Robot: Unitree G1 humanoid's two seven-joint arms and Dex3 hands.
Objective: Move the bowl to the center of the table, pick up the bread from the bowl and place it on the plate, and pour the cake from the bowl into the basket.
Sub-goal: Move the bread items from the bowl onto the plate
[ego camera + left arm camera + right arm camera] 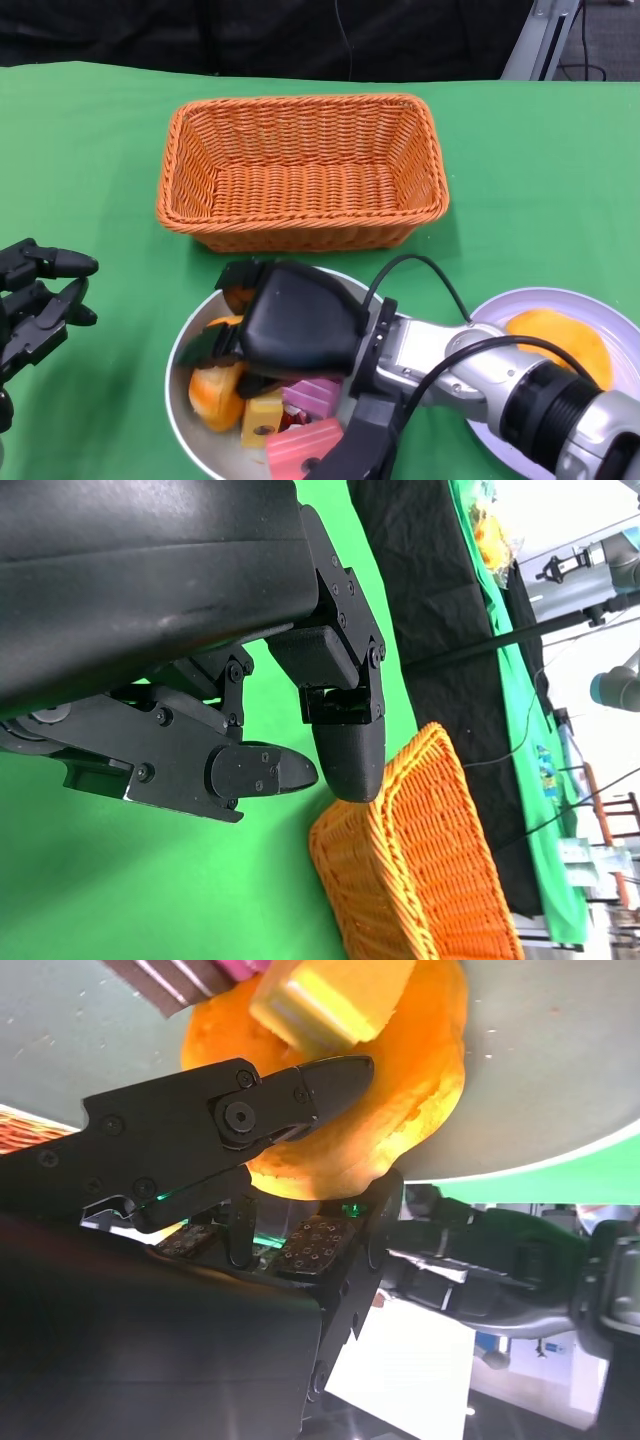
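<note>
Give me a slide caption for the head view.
Right hand reaching into the bowl of bread and cake, basket behind.

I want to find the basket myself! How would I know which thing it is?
Look at the green table. Toward its far side, behind the round bowl of colourful food, sits the basket. It is the only woven thing there: orange, rectangular and empty, while the bowl and the plate are smooth and round.

I saw the green tablecloth [520, 150] covering the table, a black curtain [250, 35] hanging behind its far edge, and a grey metal stand [540, 35] rising at the far right corner, cables trailing beside it.
</note>
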